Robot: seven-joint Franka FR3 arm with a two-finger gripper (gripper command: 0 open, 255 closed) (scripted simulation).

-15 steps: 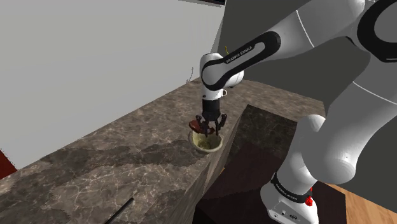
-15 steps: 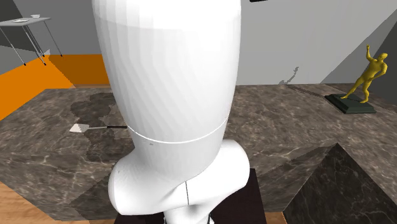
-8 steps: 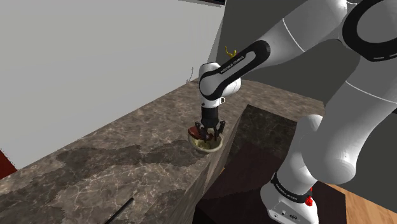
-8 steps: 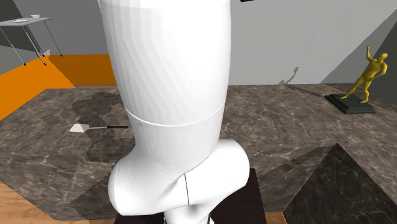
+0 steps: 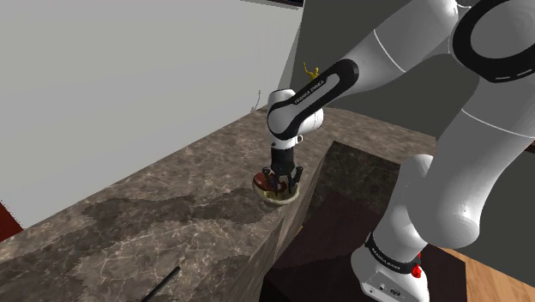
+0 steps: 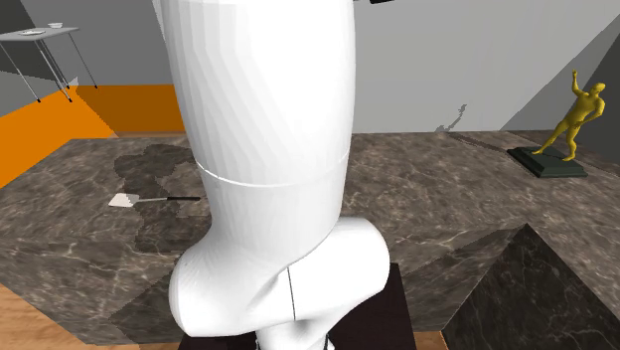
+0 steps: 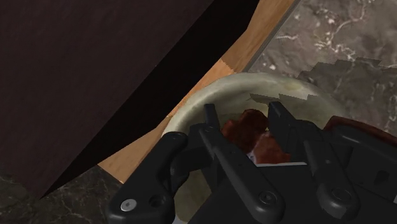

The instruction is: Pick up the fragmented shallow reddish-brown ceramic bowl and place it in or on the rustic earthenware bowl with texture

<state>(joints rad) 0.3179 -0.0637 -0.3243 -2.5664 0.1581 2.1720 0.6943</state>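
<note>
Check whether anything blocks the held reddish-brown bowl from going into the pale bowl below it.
Nothing visible does. The gripper clasps the reddish-brown bowl directly over the pale bowl, right at its open mouth, with no other object between them.

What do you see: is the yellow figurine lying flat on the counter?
No, the yellow figurine stands upright on its dark base.

A yellow figurine [image 6: 579, 107] stands on a dark base [image 6: 548, 162] at the second exterior view's right, on the marbled counter [image 6: 437, 189]. A spatula [image 6: 154, 200] lies at the left.
</note>
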